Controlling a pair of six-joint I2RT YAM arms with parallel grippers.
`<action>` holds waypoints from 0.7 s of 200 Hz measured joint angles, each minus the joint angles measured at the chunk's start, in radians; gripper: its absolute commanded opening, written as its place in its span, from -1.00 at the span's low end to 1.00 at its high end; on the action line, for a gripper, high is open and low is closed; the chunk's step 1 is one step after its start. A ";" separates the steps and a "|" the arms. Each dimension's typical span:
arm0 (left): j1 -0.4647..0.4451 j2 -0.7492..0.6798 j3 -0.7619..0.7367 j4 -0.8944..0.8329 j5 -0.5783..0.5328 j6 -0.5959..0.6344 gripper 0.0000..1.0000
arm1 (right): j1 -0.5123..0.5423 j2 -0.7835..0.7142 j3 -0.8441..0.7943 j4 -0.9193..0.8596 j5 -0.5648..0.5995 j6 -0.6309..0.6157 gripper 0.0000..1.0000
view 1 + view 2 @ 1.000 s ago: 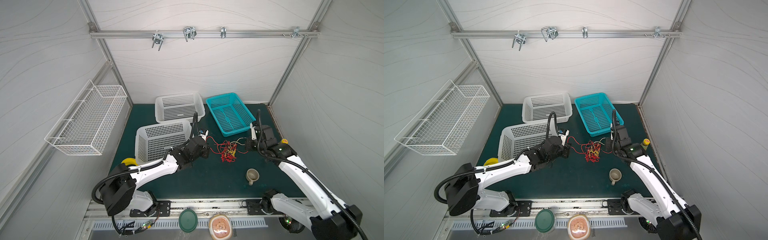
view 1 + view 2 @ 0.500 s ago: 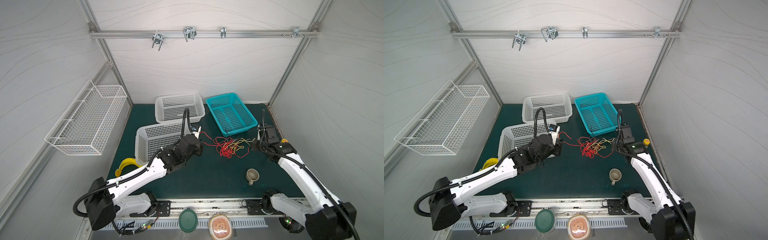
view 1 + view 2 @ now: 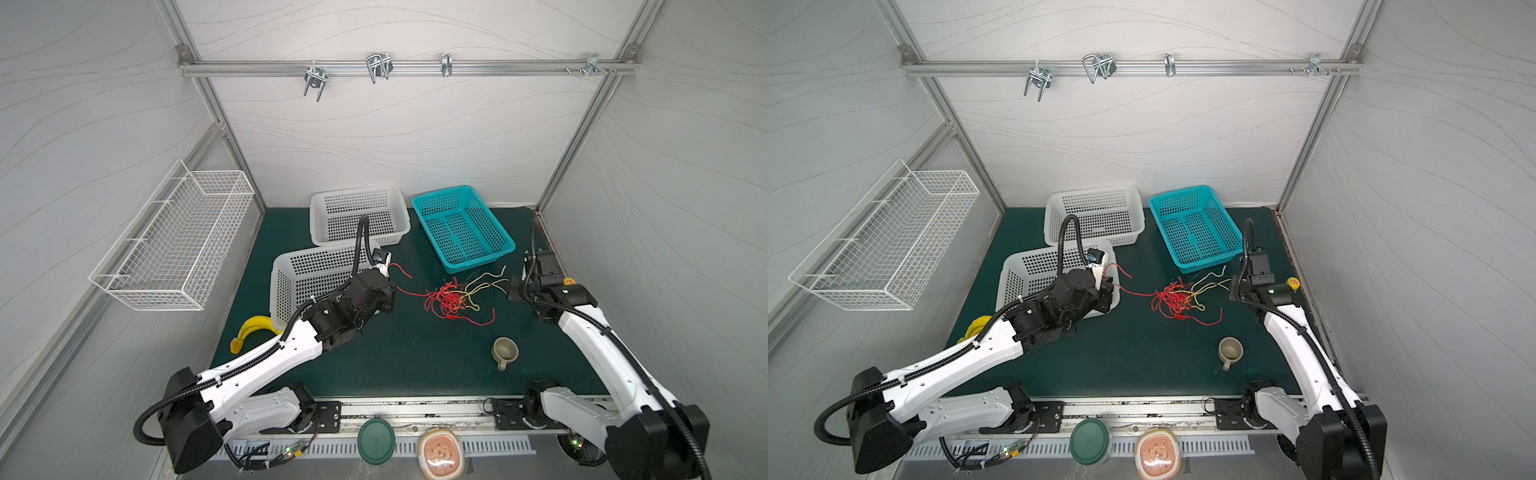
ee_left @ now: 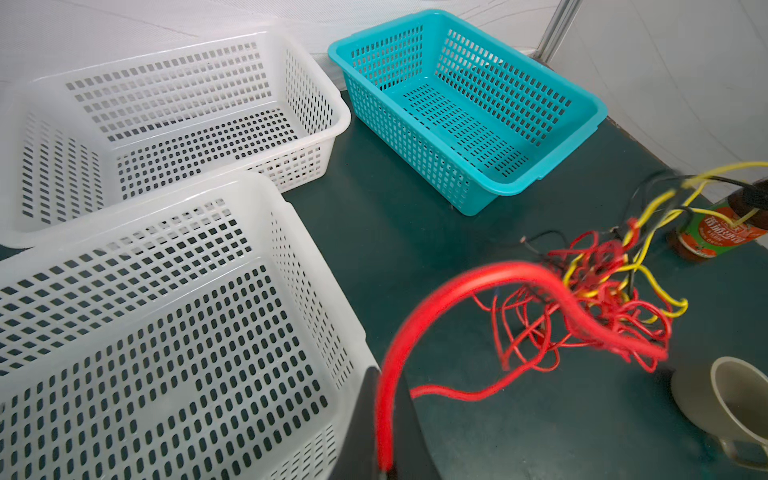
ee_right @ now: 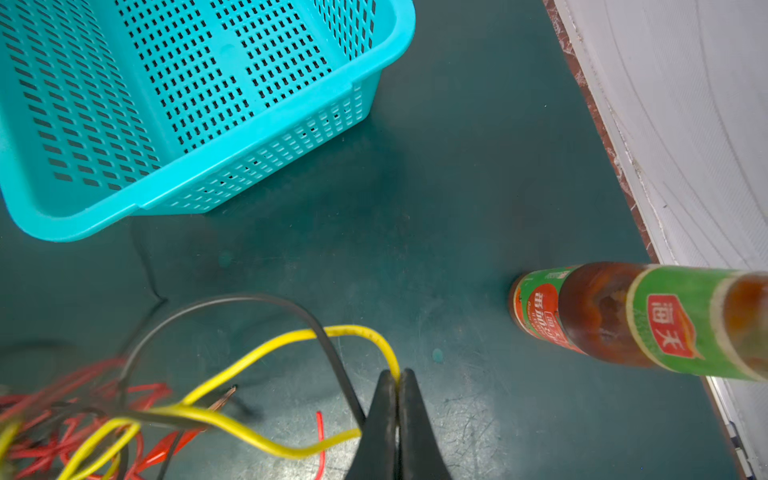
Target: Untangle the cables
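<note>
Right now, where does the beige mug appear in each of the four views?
In a top view: the mug stands nearer the front edge than the cables, right of centre.
In a top view: the mug, same spot.
Left wrist: the mug, cut by the frame edge, beside the cables.
Right wrist: not in view.
Shared landmark: the teal basket.

2 white arms (image 3: 270, 361) with black joints and corrugated black hoses (image 3: 357, 253).

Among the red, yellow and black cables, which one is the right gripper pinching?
The yellow cable: it runs into the shut right gripper. The black cable only passes beside it; the left gripper holds a red cable.
</note>
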 measured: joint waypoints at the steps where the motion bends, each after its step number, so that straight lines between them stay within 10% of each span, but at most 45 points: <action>1: 0.000 0.000 0.000 0.000 0.001 0.000 -1.00 | -0.001 -0.001 0.000 0.001 -0.005 0.000 -1.00; 92: 0.008 0.149 0.000 0.075 0.185 0.006 -1.00 | 0.148 -0.128 0.023 0.113 -0.309 0.000 -1.00; 140: 0.008 0.203 0.006 0.104 0.233 0.003 -1.00 | 0.161 -0.184 0.116 0.098 -0.283 0.000 -1.00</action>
